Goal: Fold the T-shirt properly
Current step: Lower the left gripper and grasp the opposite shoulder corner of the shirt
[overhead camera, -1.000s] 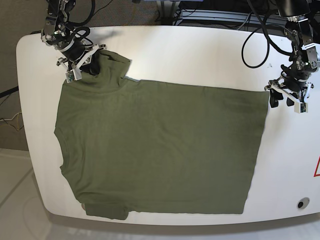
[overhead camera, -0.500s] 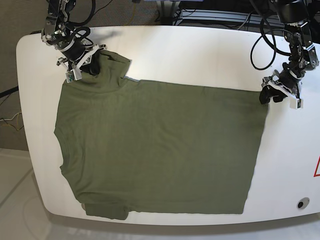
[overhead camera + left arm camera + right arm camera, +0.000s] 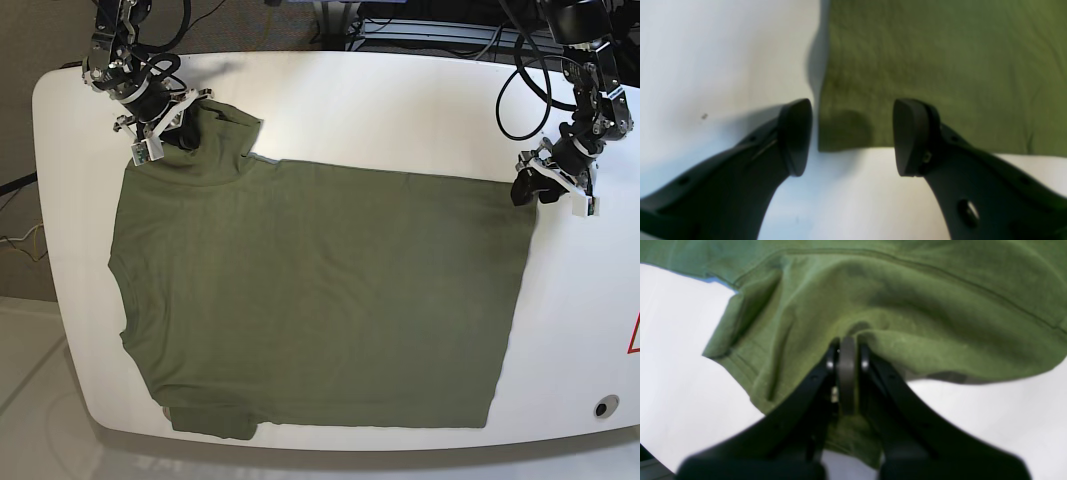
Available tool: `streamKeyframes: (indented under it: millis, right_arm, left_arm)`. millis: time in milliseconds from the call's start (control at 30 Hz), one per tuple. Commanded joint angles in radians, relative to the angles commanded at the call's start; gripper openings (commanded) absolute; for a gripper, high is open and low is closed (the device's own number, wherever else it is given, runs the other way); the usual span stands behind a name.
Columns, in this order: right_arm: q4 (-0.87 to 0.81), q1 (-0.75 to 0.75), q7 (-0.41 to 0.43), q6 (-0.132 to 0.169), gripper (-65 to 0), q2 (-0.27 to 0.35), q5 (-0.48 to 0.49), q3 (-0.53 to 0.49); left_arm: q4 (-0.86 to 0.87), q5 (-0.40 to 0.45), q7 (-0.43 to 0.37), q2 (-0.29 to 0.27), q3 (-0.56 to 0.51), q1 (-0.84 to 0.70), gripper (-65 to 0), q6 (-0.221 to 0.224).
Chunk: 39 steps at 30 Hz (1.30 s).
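Observation:
The olive-green T-shirt (image 3: 320, 290) lies spread flat on the white table (image 3: 400, 110), with its neck end toward the left and its hem toward the right. My right gripper (image 3: 163, 135) is at the shirt's far left corner, shut on a bunched fold of cloth by the sleeve (image 3: 907, 306). The closed fingertips (image 3: 846, 350) pinch the fabric and raise it a little. My left gripper (image 3: 530, 188) is at the hem's far right corner. It stands open (image 3: 851, 136), with the shirt's corner (image 3: 843, 133) lying between its dark fingers (image 3: 795, 133), untouched.
Black cables and equipment (image 3: 430, 30) run behind the table's back edge. A red triangle mark (image 3: 634, 335) and a small round fitting (image 3: 601, 407) sit at the table's right side. The shirt's lower sleeve (image 3: 205, 420) reaches the front edge.
My left gripper has moved left and slightly toward the back, from beside the hem to straddling the shirt's corner. The right gripper and the shirt have stayed in place.

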<state>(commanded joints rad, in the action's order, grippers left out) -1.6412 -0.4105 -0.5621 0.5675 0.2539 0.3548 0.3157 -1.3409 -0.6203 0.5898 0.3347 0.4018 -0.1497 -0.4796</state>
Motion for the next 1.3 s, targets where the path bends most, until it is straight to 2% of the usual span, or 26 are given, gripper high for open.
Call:
streamKeyframes:
  millis: [200, 467, 533, 600, 800, 1000, 1300]
  right_arm:
    - [-0.003, -0.001, -0.001, 0.007, -65.0, -0.002, -0.004, 0.002]
    - [-0.002, -0.002, -0.006, 0.006, -65.0, -0.003, -0.009, 0.000]
    - [-0.003, -0.002, -0.006, 0.004, -65.0, -0.004, -0.011, -0.001]
    - [-0.001, 0.003, -0.007, 0.004, -65.0, -0.004, -0.006, -0.001]
    - [-0.003, 0.003, -0.005, 0.007, -65.0, -0.005, -0.003, -0.001]
    - [-0.015, 0.003, 0.004, 0.007, -65.0, -0.001, 0.005, 0.002]
    - [-0.067, 0.004, 0.000, 0.014, -65.0, -0.001, 0.010, 0.004]
  left_arm:
    - [-0.021, -0.007, 0.007, -0.008, -0.009, 0.004, -29.4, 0.045]
    - [-0.008, -0.004, 0.005, -0.009, -0.014, 0.005, -31.8, 0.026]
    - [-0.004, -0.002, 0.003, -0.008, -0.016, 0.004, -34.7, 0.020]
    - [0.002, -0.003, 0.011, -0.008, -0.031, 0.001, -44.9, -0.002]
    - [0.006, -0.002, 0.041, -0.010, -0.039, 0.005, -64.2, -0.013]
    - [-0.001, -0.001, 0.103, -0.014, -0.041, -0.003, -65.0, -0.022]
    - [-0.045, -0.005, 0.115, -0.011, -0.044, -0.017, -65.0, -0.029]
